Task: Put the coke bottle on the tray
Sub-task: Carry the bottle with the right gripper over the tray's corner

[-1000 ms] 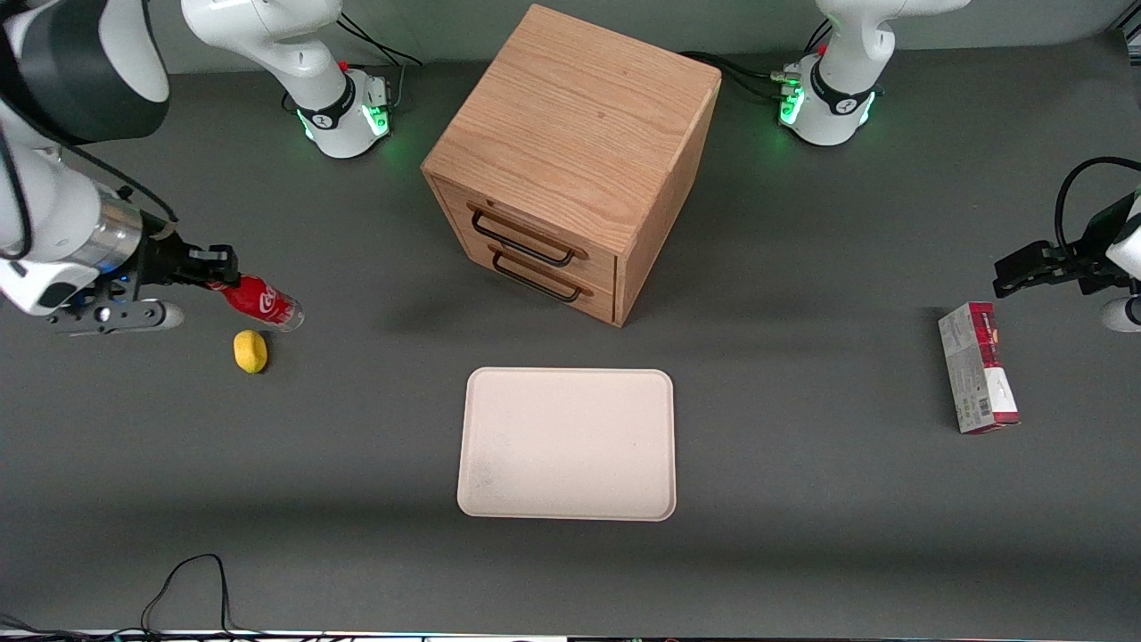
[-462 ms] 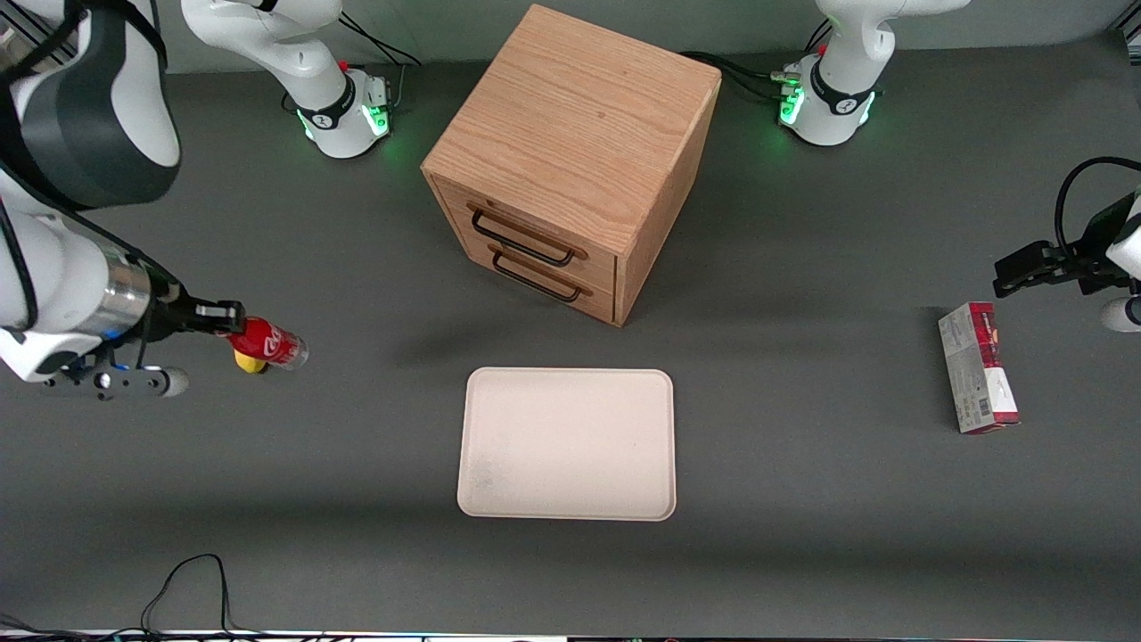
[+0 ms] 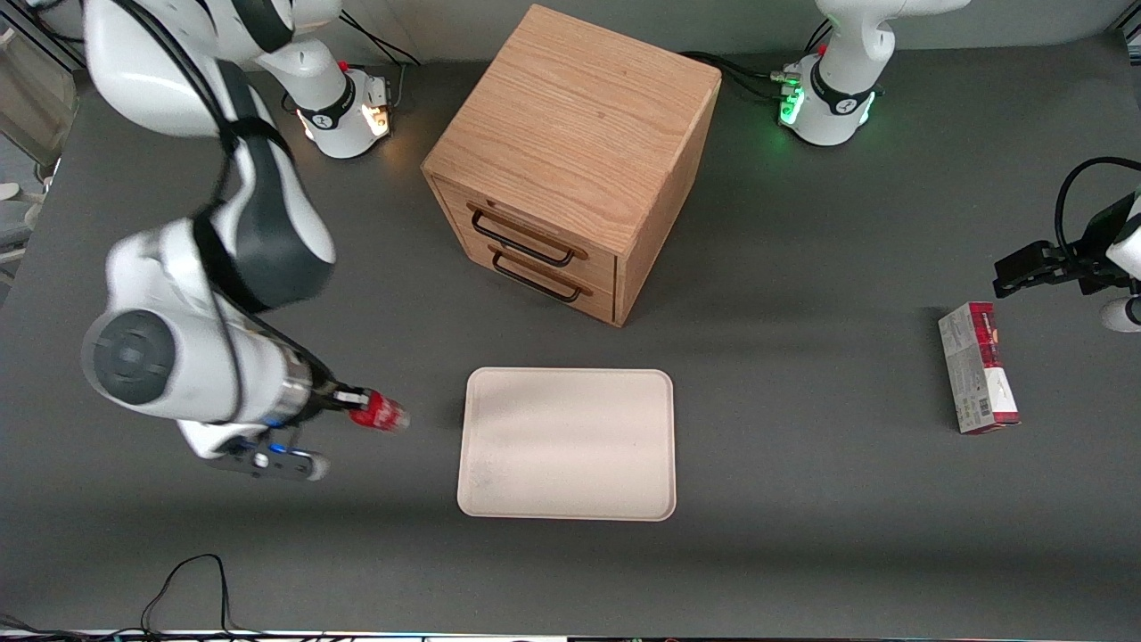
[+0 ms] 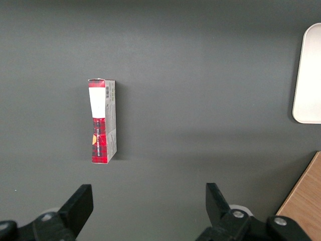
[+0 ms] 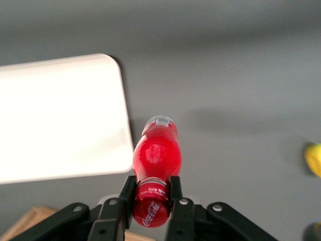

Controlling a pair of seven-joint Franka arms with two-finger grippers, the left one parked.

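The gripper (image 3: 357,409) hangs above the dark grey matte counter (image 3: 802,499), just beside the tray's short edge, toward the working arm's end. Its two black fingers (image 5: 126,193) are closed narrowly on the neck of the coke bottle (image 3: 379,415), under the red cap. The bottle is small, round and glossy red, with a clear base, and it hangs nearly upright in the air with the base pointing down. It is not yet over the tray. The tray is flat, cream, rectangular with rounded corners and a low rim. The wooden cabinet (image 3: 570,160) with two drawers stands farther from the camera than the tray. A red-and-grey carton (image 3: 977,367) lies toward the parked arm's end. A piece of a yellow object (image 5: 314,159) shows in the right wrist view.
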